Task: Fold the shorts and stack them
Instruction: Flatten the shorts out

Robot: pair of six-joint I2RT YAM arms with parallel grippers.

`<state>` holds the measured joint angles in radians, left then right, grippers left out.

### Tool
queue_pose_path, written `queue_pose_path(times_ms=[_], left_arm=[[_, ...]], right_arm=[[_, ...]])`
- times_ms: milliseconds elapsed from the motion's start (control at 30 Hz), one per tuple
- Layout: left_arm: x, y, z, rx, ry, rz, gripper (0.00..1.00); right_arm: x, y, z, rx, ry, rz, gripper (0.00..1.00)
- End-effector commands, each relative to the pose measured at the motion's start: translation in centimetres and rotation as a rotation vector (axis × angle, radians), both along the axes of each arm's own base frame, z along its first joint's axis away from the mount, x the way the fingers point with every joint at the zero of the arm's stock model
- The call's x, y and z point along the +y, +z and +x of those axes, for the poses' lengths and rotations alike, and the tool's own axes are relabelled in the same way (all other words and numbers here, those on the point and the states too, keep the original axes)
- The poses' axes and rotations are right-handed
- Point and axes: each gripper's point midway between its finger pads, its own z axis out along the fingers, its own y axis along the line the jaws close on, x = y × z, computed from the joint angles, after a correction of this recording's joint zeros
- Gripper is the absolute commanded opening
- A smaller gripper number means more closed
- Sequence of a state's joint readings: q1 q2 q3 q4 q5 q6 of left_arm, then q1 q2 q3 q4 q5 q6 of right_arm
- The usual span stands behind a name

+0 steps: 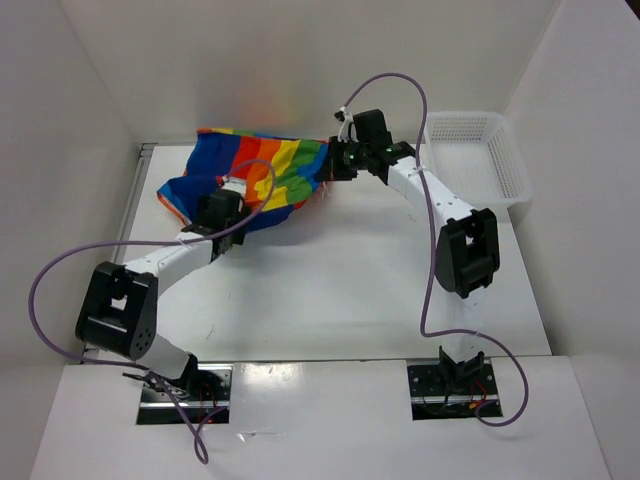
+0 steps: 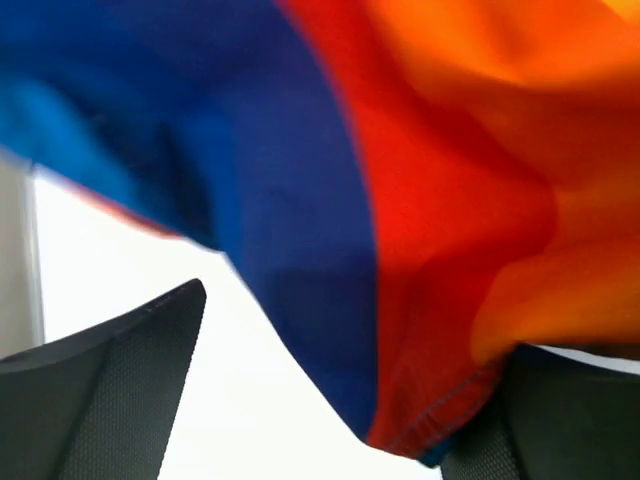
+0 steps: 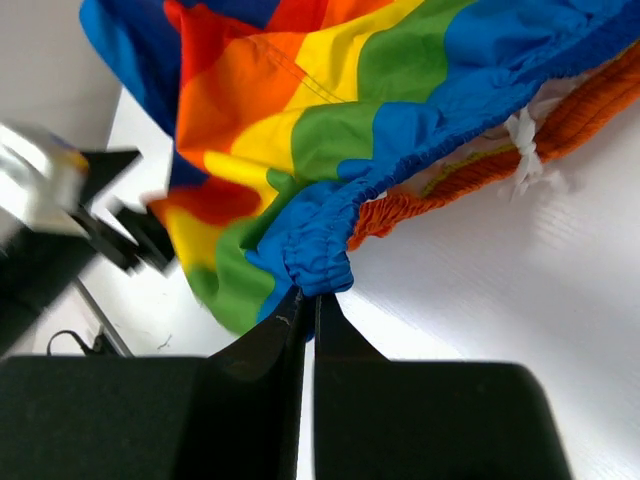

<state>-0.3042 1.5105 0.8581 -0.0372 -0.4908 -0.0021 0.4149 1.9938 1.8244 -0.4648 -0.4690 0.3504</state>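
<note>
Where the white table (image 1: 340,290) meets the far wall, the soft cloth shorts in broad rainbow stripes (image 1: 265,170) lie bunched, left of centre. A white plastic mesh basket (image 1: 470,117) stands at the far right corner, well apart from them, with the right arm's forearm between the two. Purple cables (image 1: 60,270) loop off both arms; the left one crosses the cloth in the overhead view, and the left wrist covers part of the near edge.

The garment's long axis runs left to right, its left end slightly nearer the arm bases. The gathered blue elastic waistband (image 3: 330,255) points right; the blue leg end points left. Stripes pass from blue through red, orange and yellow to green. A white drawstring (image 3: 525,150) and an orange inner band (image 3: 580,110) show at the waist opening.

The right gripper (image 3: 308,300) is clamped on a fold of the waistband. The left gripper (image 2: 357,318) stands with its jaws wide apart, the blue and red hem hanging between them; contact there cannot be determined.
</note>
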Motion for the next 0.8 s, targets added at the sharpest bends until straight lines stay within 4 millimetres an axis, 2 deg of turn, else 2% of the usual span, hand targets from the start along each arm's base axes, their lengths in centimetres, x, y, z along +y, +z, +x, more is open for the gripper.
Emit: queue_pose_path(times_ms=[0, 33, 100, 167, 200, 267, 300, 333, 367, 433, 467, 500, 533, 600, 633, 700, 733, 767], left_arm=[[2.3, 5.9, 4.1, -0.211, 0.104, -0.025, 0.85], [2.1, 6.4, 4.1, -0.215, 0.094, -0.033, 0.8], [3.2, 7.7, 3.8, -0.242, 0.119, -0.038, 0.7], [3.9, 9.4, 3.6, -0.298, 0.134, -0.052, 0.7], [4.6, 9.5, 3.2, -0.303, 0.154, -0.046, 0.7], [5.2, 11.7, 2.9, -0.364, 0.168, -0.06, 0.72], [5.5, 11.4, 2.4, -0.361, 0.163, -0.069, 0.72], [5.4, 11.6, 2.0, -0.368, 0.153, -0.076, 0.72], [5.8, 12.7, 1.6, -0.409, 0.162, -0.084, 0.73], [6.3, 13.0, 1.1, -0.418, 0.164, -0.092, 0.73], [6.7, 12.9, 1.0, -0.401, 0.169, -0.091, 0.75], [7.0, 11.5, 0.1, -0.319, 0.159, -0.092, 0.75], [6.7, 11.1, -0.7, -0.269, 0.132, -0.109, 0.77], [5.2, 8.5, -4.1, -0.1, 0.055, -0.151, 0.79], [3.2, 8.9, -5.8, -0.088, -0.041, -0.221, 0.82], [1.6, 6.9, -10.0, -0.032, -0.116, -0.256, 0.86], [1.4, 6.4, -10.9, -0.033, -0.126, -0.257, 0.86], [1.6, 5.6, -11.8, -0.018, -0.124, -0.256, 0.86]], right_arm=[[-0.6, 3.2, -0.5, -0.089, 0.002, 0.009, 0.0], [-0.9, 3.6, -0.4, -0.11, -0.008, -0.002, 0.0], [-1.9, 2.7, -0.1, -0.121, -0.04, -0.057, 0.0], [-2.7, 2.5, 0.5, -0.137, -0.059, -0.079, 0.0], [-2.9, 2.5, 0.6, -0.148, -0.061, -0.092, 0.0], [-4.0, 3.2, 0.9, -0.194, -0.065, -0.128, 0.0], [-4.7, 3.1, 1.3, -0.202, -0.072, -0.137, 0.0], [-5.0, 3.7, 0.8, -0.225, -0.056, -0.153, 0.0], [-5.7, 3.4, 0.6, -0.221, -0.054, -0.169, 0.0], [-6.0, 3.3, -0.2, -0.241, -0.014, -0.195, 0.0], [-6.1, 3.0, -1.4, -0.232, 0.013, -0.198, 0.0], [-6.2, 2.8, -1.9, -0.231, 0.034, -0.204, 0.0], [-6.6, 1.8, -2.8, -0.221, 0.07, -0.231, 0.0], [-7.0, 1.6, -4.1, -0.231, 0.109, -0.253, 0.0], [-7.6, 0.1, -4.9, -0.22, 0.147, -0.294, 0.0], [-8.2, -0.6, -5.9, -0.222, 0.183, -0.327, 0.0], [-8.5, -2.0, -6.6, -0.195, 0.202, -0.347, 0.0], [-8.8, -2.2, -7.1, -0.202, 0.227, -0.367, 0.0]])
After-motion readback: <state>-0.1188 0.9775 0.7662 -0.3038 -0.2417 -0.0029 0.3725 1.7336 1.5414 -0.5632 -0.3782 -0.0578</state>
